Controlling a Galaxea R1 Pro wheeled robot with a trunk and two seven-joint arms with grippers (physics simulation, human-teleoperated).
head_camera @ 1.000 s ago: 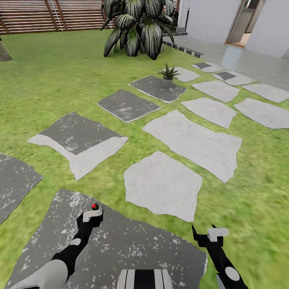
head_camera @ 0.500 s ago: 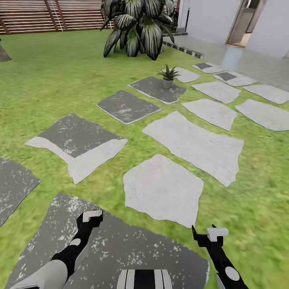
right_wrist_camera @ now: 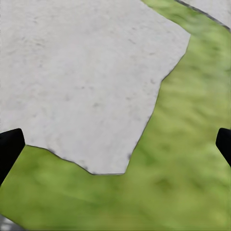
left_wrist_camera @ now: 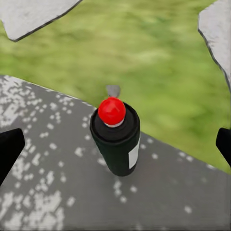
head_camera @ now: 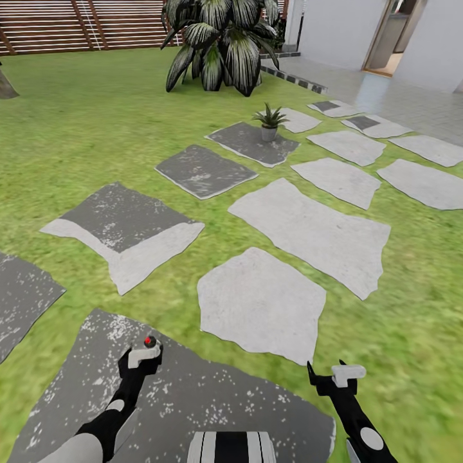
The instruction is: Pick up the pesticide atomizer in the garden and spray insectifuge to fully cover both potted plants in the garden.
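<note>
The pesticide atomizer [left_wrist_camera: 116,140], a small dark bottle with a red cap and a pale label, stands upright on a dark speckled stone slab [left_wrist_camera: 43,192]. My left gripper [left_wrist_camera: 115,147] is open, its two dark fingertips far apart on either side of the bottle and not touching it. In the head view the atomizer's red cap [head_camera: 150,340] peeks out just beyond the left gripper [head_camera: 143,355]. My right gripper [head_camera: 344,374] is open and holds nothing, hovering over pale stone and grass [right_wrist_camera: 115,149]. One small potted plant [head_camera: 269,120] stands far ahead on a dark slab.
Grey and pale stepping stones [head_camera: 260,299] lie scattered across the lawn. A big striped-leaf shrub [head_camera: 222,42] stands at the back, with a wooden slat fence [head_camera: 77,26] to its left. A paved terrace and a doorway [head_camera: 392,35] are at the back right.
The view crept slightly forward over the first half second. My left gripper has since drawn back a little, and the atomizer's red cap, hidden half a second ago, shows again beyond it.
</note>
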